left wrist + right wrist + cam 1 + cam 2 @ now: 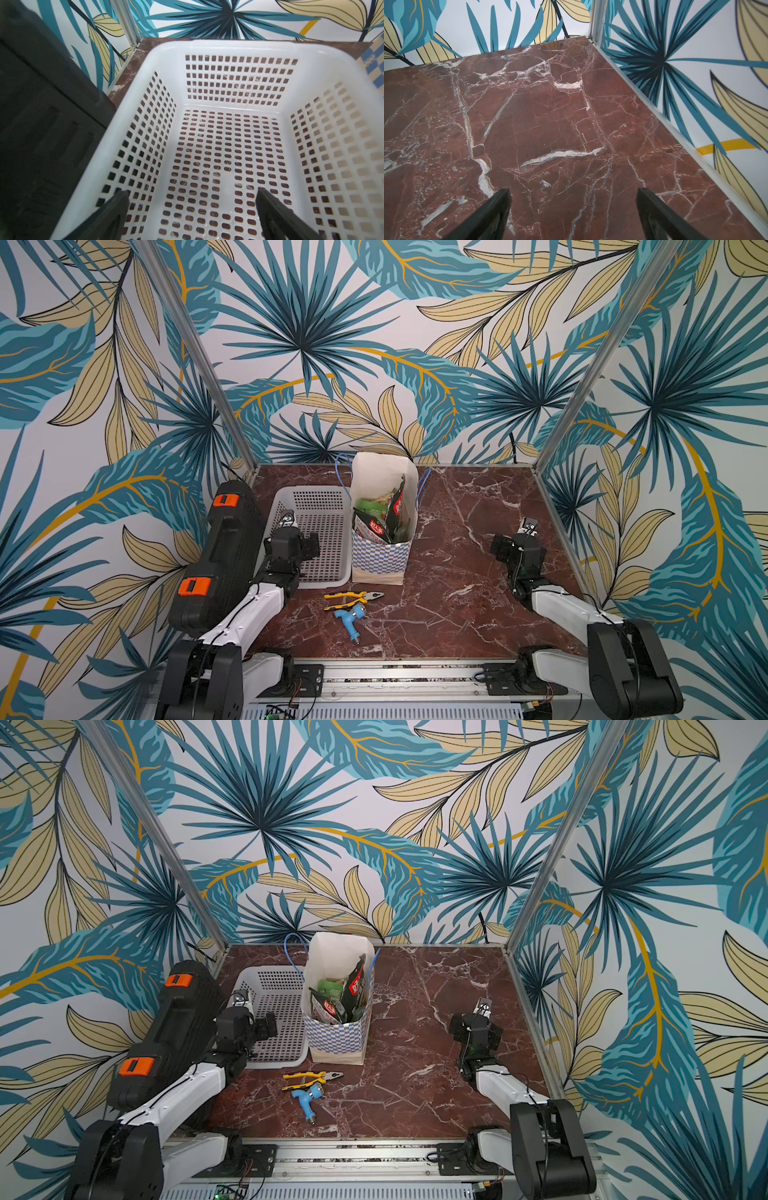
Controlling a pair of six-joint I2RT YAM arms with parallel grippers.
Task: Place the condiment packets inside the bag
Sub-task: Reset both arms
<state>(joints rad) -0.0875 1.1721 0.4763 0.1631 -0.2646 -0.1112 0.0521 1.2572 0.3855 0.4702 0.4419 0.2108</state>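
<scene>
Both top views: bag (380,562) upright mid-table, condiment packets (384,516) inside it. Basket (291,490) just beside the bag at its 9 o'clock, pliers (353,597) at its 6.
Left wrist: left gripper (192,199) spread wide, holding nothing, over the basket.
Right wrist: right gripper (573,199) spread wide, holding nothing, over the table (550,114).

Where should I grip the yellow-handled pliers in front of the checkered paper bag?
Probably the neck behind the metal head of the yellow-handled pliers, from straight above. They lie flat, handles splayed, and the blue plastic tap crowds the nearer handle.
</scene>
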